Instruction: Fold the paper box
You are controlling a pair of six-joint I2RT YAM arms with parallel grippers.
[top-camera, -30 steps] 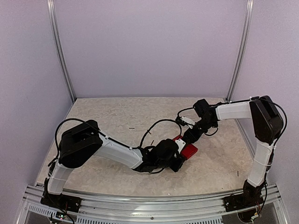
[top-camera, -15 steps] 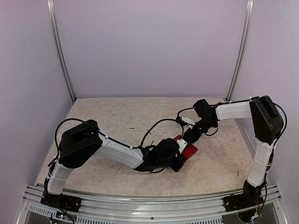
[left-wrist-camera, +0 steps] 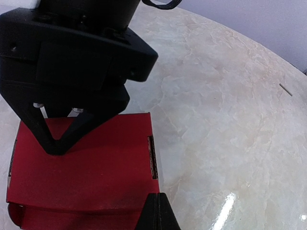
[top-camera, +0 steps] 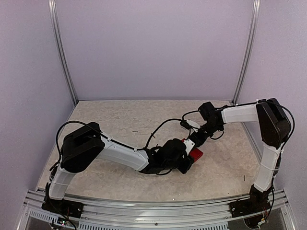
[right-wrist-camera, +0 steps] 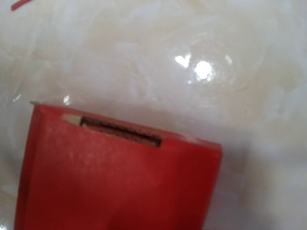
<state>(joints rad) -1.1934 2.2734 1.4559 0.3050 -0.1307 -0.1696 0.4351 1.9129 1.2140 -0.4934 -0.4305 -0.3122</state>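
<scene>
I'm looking at the marble-pattern table (top-camera: 110, 120) w/ both arms reaching in to mid-right. The L arm (top-camera: 120, 155) is lying low across the surface from its base. The R arm (top-camera: 240, 114) is bending in from the right side.

The paper box (top-camera: 195, 154) is sitting flat on the table between the two wrists. It's bright red and folded into a flat rectangle, w/ a narrow slot (right-wrist-camera: 120, 130) showing along one edge.

The R gripper (left-wrist-camera: 56, 146) is down on the box's top face, its black fingers touching the card. I can't tell whether it's open or closed.

The L gripper (left-wrist-camera: 156, 213) is sitting closed, tips together, right at the box's near corner. I can't tell if any card is pinched between them.
</scene>
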